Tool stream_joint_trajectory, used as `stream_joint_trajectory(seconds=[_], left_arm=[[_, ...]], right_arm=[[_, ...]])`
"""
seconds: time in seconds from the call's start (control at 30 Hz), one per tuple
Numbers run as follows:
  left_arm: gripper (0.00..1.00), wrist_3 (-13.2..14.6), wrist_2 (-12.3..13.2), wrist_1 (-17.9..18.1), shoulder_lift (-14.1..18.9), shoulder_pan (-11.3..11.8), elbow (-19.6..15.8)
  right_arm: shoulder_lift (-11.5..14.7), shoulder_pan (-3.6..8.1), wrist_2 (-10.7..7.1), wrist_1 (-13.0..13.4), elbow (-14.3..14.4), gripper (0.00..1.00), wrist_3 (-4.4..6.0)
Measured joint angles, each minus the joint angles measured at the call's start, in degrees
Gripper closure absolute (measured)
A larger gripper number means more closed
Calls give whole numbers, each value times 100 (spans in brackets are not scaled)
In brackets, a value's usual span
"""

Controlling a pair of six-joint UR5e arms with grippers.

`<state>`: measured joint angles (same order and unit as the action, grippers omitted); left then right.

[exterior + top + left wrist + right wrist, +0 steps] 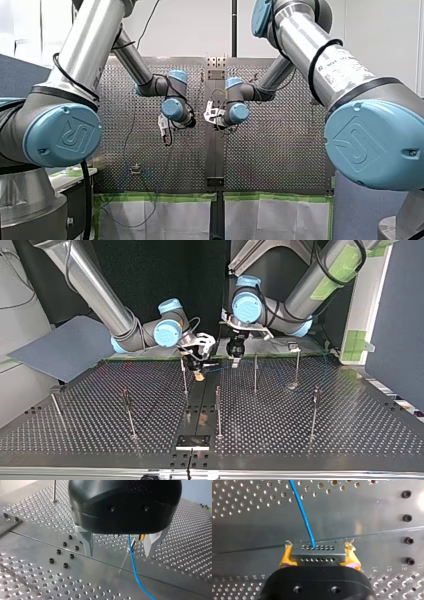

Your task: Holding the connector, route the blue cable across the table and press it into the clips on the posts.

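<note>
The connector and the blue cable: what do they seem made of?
The connector: probably metal, dull grey, with sharp edges and two rows of small holes. The blue cable: likely plastic insulation, smooth and slightly glossy, bending in a soft curve.

1. In the front view a pale wall (190, 25) fills the far side, with a dark upright pole (234, 27) against it.
2. White sheets (175, 220) hang lower down, edged with green tape (160, 197).
3. In the top view a black backdrop (165, 275) stands behind, with a dark blue partition (400, 320) at the right.
4. A grey-blue board (60, 347) lies at that view's left.
</note>
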<state>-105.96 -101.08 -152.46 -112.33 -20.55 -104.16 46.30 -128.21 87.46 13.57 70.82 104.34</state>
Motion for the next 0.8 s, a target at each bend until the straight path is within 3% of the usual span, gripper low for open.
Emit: stream_joint_trajectory(seconds=[0.37, 0.8], left_arm=[[0, -40, -279, 170, -518, 20, 501], [0, -55, -359, 194, -1164, 117, 579]], right_arm=[[1, 17, 6, 9, -1, 100, 0], [-1, 42, 9, 22, 0, 100, 2]])
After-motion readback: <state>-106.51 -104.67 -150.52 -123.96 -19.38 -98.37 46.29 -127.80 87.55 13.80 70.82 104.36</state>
